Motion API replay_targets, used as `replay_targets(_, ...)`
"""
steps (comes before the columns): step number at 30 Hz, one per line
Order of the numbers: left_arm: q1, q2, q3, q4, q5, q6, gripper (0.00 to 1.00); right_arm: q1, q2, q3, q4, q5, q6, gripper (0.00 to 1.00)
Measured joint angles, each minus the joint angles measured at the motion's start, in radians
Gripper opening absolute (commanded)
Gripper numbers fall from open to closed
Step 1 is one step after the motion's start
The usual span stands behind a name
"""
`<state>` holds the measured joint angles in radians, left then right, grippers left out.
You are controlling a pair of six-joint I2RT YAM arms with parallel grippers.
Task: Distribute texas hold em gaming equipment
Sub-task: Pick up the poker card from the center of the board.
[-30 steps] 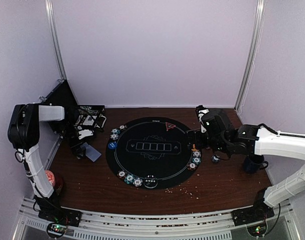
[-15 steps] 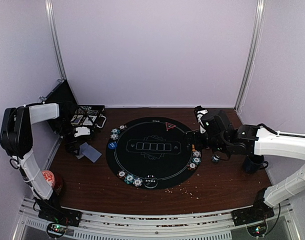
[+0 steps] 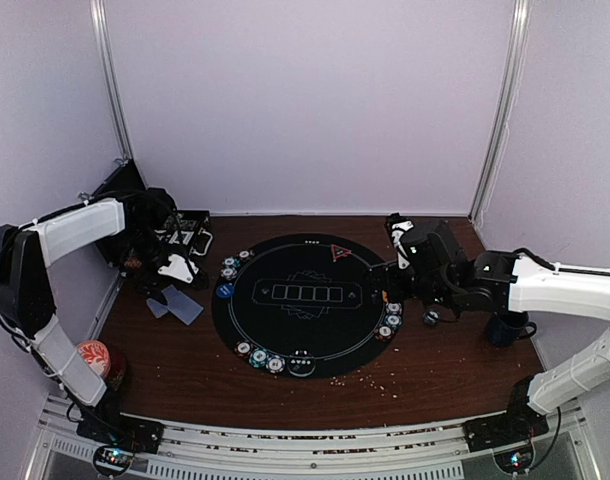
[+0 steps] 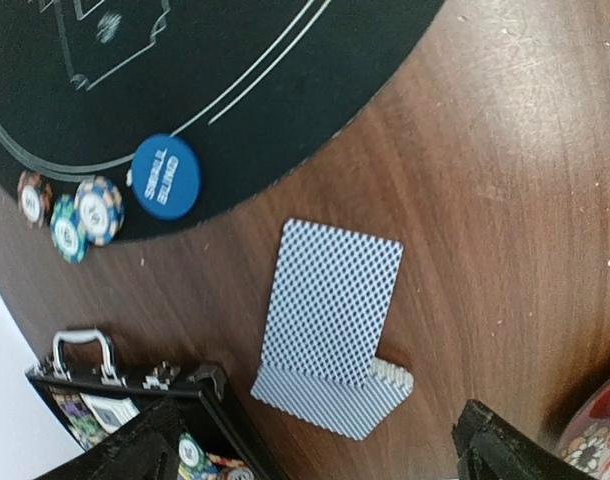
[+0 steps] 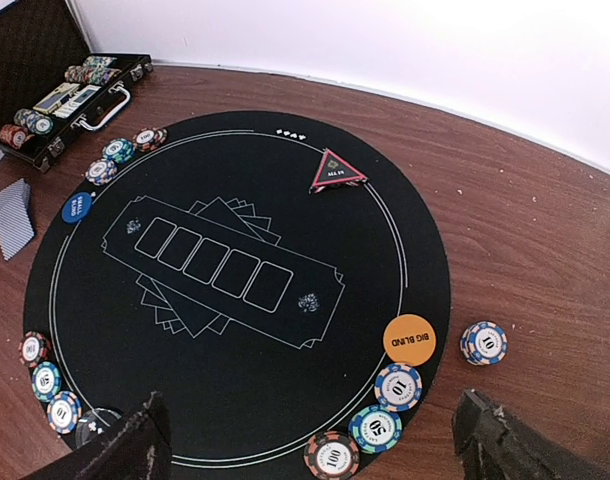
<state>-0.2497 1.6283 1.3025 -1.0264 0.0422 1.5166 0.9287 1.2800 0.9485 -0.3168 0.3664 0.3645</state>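
A round black poker mat (image 3: 305, 300) lies mid-table. A blue button (image 4: 166, 177) and striped chips (image 4: 98, 210) sit at its left rim. An orange button (image 5: 409, 339) and chips (image 5: 397, 387) sit at its right rim, and a red triangle marker (image 5: 335, 172) at the back. More chips (image 3: 259, 357) lie at the front. Grey-blue-backed cards (image 4: 330, 310) lie on the wood left of the mat. My left gripper (image 4: 320, 455) is open and empty above the cards. My right gripper (image 5: 315, 450) is open and empty over the mat's right side.
An open black chip case (image 3: 180, 235) stands at the back left. A small chip stack (image 5: 483, 343) sits on the wood right of the mat. A dark blue mug (image 3: 507, 325) is at the right, and a red-topped can (image 3: 97, 358) at the near left.
My left arm has stretched out and its gripper has shifted a little back and right above the cards. The right arm has barely moved. Nothing was taken or let go.
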Motion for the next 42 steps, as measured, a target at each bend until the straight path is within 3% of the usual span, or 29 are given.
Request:
replay_targets(17, -0.066, 0.016, -0.212, 0.168, -0.094, 0.037, 0.98, 0.019, -0.004, -0.008, 0.008, 0.0, -0.002, 1.0)
replay_targets(27, -0.067, 0.051, -0.235, 0.297, -0.106, 0.019, 0.98, 0.021, -0.004, -0.008, 0.008, 0.0, -0.003, 1.0)
replay_targets(42, -0.066, 0.123, -0.235, 0.332, -0.151, 0.002, 0.98, 0.027, -0.004, -0.008, 0.008, 0.0, -0.003, 1.0)
